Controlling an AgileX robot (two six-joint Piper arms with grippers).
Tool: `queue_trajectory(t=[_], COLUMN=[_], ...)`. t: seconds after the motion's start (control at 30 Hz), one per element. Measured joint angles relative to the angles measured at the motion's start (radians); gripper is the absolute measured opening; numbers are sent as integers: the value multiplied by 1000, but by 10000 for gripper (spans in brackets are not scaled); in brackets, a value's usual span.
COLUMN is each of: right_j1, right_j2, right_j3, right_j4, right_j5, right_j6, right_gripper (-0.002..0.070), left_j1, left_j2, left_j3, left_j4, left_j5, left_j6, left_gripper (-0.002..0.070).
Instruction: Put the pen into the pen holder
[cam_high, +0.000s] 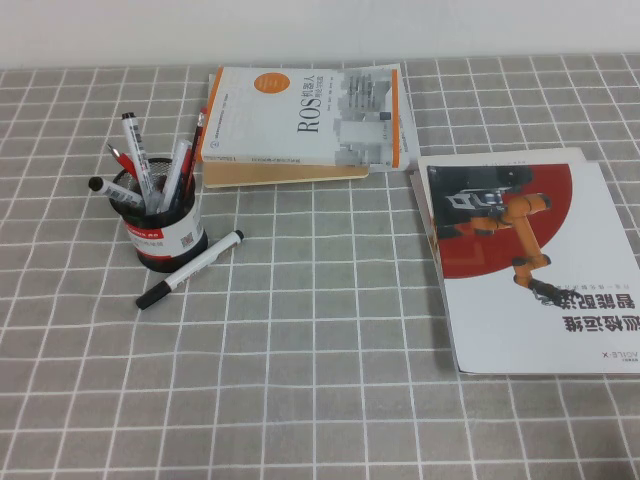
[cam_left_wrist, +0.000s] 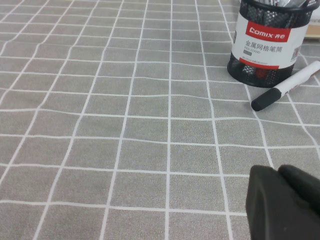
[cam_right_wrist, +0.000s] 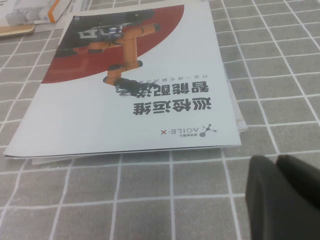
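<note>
The pen (cam_high: 190, 268), white barrel with black cap and black end, lies flat on the grey checked cloth, leaning against the front right of the pen holder (cam_high: 165, 235). The holder is a black mesh cup with a red-and-white label and holds several other pens. Both also show in the left wrist view: the pen (cam_left_wrist: 286, 87) and the holder (cam_left_wrist: 267, 42). My left gripper (cam_left_wrist: 277, 170) hangs over bare cloth, short of the pen, fingers together and empty. My right gripper (cam_right_wrist: 276, 161) is shut and empty, near the booklet's front edge. Only the tip of my right gripper shows in the high view.
A ROS book (cam_high: 300, 120) lies on another book behind and to the right of the holder. A white and red AgileX booklet (cam_high: 530, 260) lies at the right, also in the right wrist view (cam_right_wrist: 135, 85). Grey checked cloth (cam_high: 320, 380) covers the table.
</note>
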Motion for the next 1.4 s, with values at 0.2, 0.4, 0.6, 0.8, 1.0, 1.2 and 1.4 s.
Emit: queue_trajectory(t=[0.2,0.4,0.6,0.8,1.0,1.2,1.4], right_j1=[0,0,0,0,0,0,0], right_j2=[0,0,0,0,0,0,0], right_j3=[0,0,0,0,0,0,0], right_j4=[0,-1,-1,150,823,1035,1073], right_j5=[0,0,0,-10,-72,-87,-68], right_j6=[0,0,-2,0,0,-96,-194], right_gripper=[-13,-13,-13,-13,-13,-13,-13], left_j1=[0,0,0,0,0,0,0], left_j2=[0,0,0,0,0,0,0], left_j3=[0,0,0,0,0,0,0], left_j4=[0,0,0,0,0,0,0], left_j5=[0,0,0,0,0,0,0], left_j6=[0,0,0,0,0,0,0], left_gripper=[-3,-3,-3,-3,-3,-3,-3])
